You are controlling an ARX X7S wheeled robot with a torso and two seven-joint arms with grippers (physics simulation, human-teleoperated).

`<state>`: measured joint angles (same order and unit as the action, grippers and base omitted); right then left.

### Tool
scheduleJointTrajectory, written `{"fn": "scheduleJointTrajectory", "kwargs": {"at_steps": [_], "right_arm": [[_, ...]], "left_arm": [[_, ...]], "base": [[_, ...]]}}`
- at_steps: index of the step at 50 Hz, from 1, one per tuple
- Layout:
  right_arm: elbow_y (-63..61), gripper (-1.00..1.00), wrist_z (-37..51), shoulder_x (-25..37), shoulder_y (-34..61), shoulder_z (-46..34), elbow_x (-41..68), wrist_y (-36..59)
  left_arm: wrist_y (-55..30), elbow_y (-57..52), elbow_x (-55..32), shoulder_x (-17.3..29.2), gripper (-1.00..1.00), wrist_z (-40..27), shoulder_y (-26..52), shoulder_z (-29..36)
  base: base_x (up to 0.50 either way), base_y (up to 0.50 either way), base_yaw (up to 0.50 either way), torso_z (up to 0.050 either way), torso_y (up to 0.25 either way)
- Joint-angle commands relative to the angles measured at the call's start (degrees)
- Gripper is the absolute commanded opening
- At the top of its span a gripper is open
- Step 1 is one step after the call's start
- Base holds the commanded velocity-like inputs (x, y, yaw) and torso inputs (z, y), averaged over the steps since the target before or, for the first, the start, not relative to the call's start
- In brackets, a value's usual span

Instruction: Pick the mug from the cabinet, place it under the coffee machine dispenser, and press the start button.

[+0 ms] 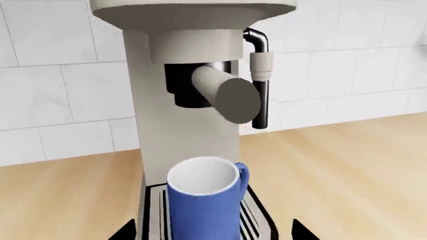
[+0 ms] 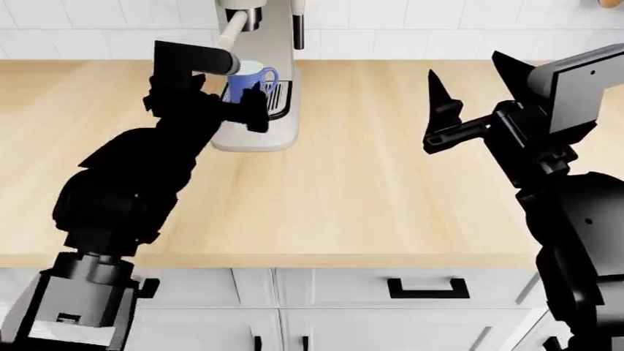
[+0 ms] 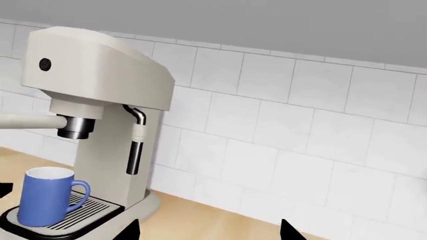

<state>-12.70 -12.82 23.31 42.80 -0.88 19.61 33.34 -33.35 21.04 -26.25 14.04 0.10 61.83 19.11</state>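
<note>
Mug (image 3: 45,202) upright on drip tray (image 3: 83,216), below dispenser (image 3: 75,127). Left tool (image 2: 244,102) spread, flanking mug, not pinching. Right tool (image 2: 440,110) spread, well apart from machine. Risk: careless left withdrawal knocks mug off tray. Start button (image 3: 45,64) unpressed.

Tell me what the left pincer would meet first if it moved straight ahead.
Probably the small blue cylindrical mug on the black slotted drip tray, directly before the open left pincer; depth is unclear.

Pale wooden table (image 2: 390,183) stretching wide, evenly lit. White tiled wall (image 2: 439,29) rising right behind the table. White drawers (image 2: 341,289) with black handles (image 2: 427,289) sitting below the table's front edge.
</note>
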Motion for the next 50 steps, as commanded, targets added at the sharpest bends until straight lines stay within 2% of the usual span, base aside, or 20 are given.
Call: {"fn": "scheduleJointTrajectory", "kwargs": {"at_steps": [1, 10, 15, 19, 24, 34, 39, 44, 50], "right_arm": [[-2.5, 1.0, 0.7, 0.1, -0.8, 0.7, 1.1, 1.0], [-3.4, 1.0, 1.0, 0.1, -0.4, 0.3, 1.3, 1.8], [-3.0, 1.0, 0.9, -0.1, 0.1, -0.2, 1.2, 1.6], [-2.8, 1.0, 0.8, -0.2, -0.1, -0.2, 1.4, 1.2], [-3.1, 1.0, 0.8, 0.0, -1.1, 0.7, 1.9, 0.8], [-5.0, 1.0, 1.5, 0.8, -2.0, 1.9, 2.6, 1.9], [-4.7, 1.0, 1.8, 0.6, -1.5, 1.3, 2.4, 2.0], [-5.0, 1.0, 2.0, 0.4, -0.9, 0.7, 2.4, 2.6], [-5.5, 1.0, 2.3, 0.9, -0.5, 0.6, 2.5, 3.4]], "left_arm": [[-12.0, -22.7, -6.1, 6.0, 1.0, -4.7, -12.3, -2.8], [-14.9, -31.5, -8.4, 9.3, 1.0, -8.7, -16.8, -6.8], [-23.3, -42.6, -13.9, 11.5, 1.0, -14.2, -16.6, -12.0], [-27.7, -47.3, -16.4, 13.6, 1.0, -17.0, -16.2, -15.2], [-27.8, -46.0, -15.8, 16.1, 1.0, -18.1, -16.4, -18.5], [-25.2, -40.8, -10.7, 18.1, 1.0, -19.0, -14.0, -17.0], [-25.5, -37.3, -10.5, 16.7, 1.0, -18.6, -8.3, -15.9], [-27.0, -33.7, -11.5, 13.8, 1.0, -17.8, 1.3, -14.5], [-30.5, -32.0, -12.4, 13.5, 1.0, -18.2, 9.6, -14.5]], "base": [[0.0, 0.0, 0.0, 0.0, 0.0], [0.0, 0.0, 0.0, 0.0, 0.0], [0.0, 0.0, 0.0, 0.004, 0.0], [0.0, 0.0, 0.0, 0.0, 0.0], [0.0, 0.0, 0.0, 0.0, 0.0], [0.0, 0.0, 0.0, 0.0, 0.0], [0.0, 0.0, 0.0, 0.0, 0.0], [0.0, 0.0, 0.0, 0.0, 0.0], [0.0, 0.0, 0.0, 0.0, 0.0]]}}
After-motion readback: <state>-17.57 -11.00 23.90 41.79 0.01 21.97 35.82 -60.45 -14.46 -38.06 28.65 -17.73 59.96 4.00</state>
